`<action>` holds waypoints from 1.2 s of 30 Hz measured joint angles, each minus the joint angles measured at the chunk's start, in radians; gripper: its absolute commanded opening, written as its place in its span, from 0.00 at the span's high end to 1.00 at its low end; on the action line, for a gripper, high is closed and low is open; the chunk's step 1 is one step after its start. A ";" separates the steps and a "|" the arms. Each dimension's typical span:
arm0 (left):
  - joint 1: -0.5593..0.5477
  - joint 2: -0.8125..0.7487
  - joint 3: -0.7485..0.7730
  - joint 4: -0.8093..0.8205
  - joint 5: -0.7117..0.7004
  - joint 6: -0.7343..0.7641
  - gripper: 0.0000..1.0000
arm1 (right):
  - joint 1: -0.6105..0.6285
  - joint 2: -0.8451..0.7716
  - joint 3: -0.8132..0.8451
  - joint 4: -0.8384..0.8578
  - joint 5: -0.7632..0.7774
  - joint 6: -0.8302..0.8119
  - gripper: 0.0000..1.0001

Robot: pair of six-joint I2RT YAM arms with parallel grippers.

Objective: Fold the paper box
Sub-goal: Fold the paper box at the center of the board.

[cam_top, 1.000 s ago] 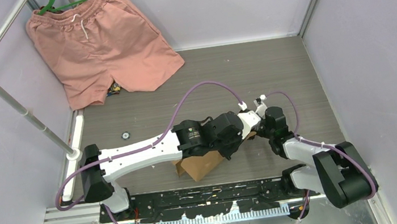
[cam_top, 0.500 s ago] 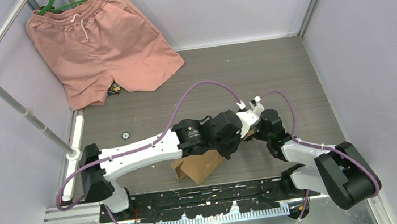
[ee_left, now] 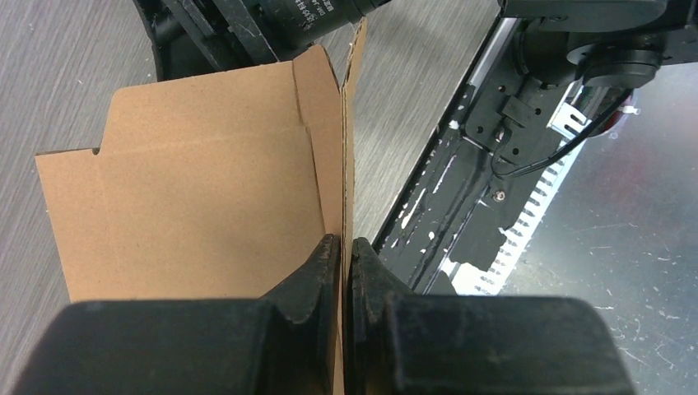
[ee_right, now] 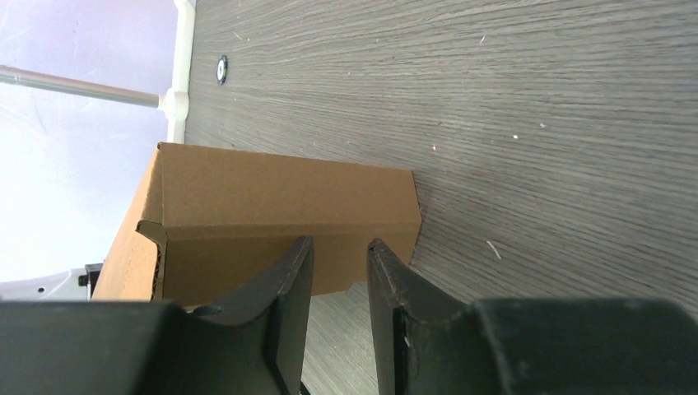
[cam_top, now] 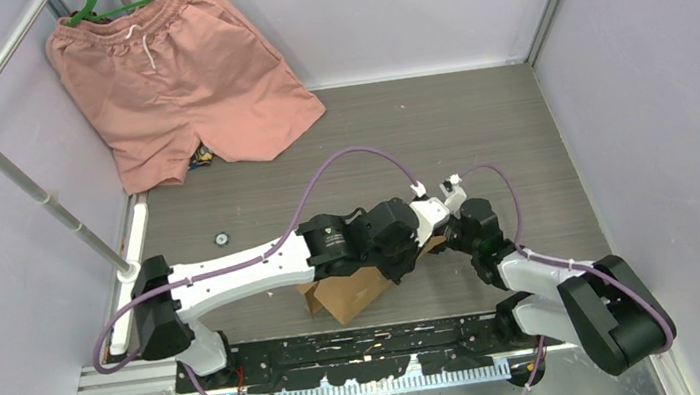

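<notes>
Brown paper box — long axis aslant, near-left to far-right

Bright, even light with soft shadows on the bench. Close-up fingers look dark and soft; the wall washes out.

Paper box: brown corrugated cardboard, partly folded, one flap upright.

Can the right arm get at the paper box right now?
Probably yes: the right gripper sits right at the paper box, jaws parted, nothing in between; the left gripper pinches another edge.
</notes>
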 measured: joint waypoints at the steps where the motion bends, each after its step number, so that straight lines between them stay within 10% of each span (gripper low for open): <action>1: 0.000 -0.008 -0.010 0.006 0.005 -0.002 0.91 | 0.000 -0.005 -0.003 0.000 0.000 0.000 0.64; 36: 0.083 -0.155 -0.209 0.196 0.168 -0.099 0.89 | 0.154 0.006 -0.076 0.160 0.134 -0.120 0.58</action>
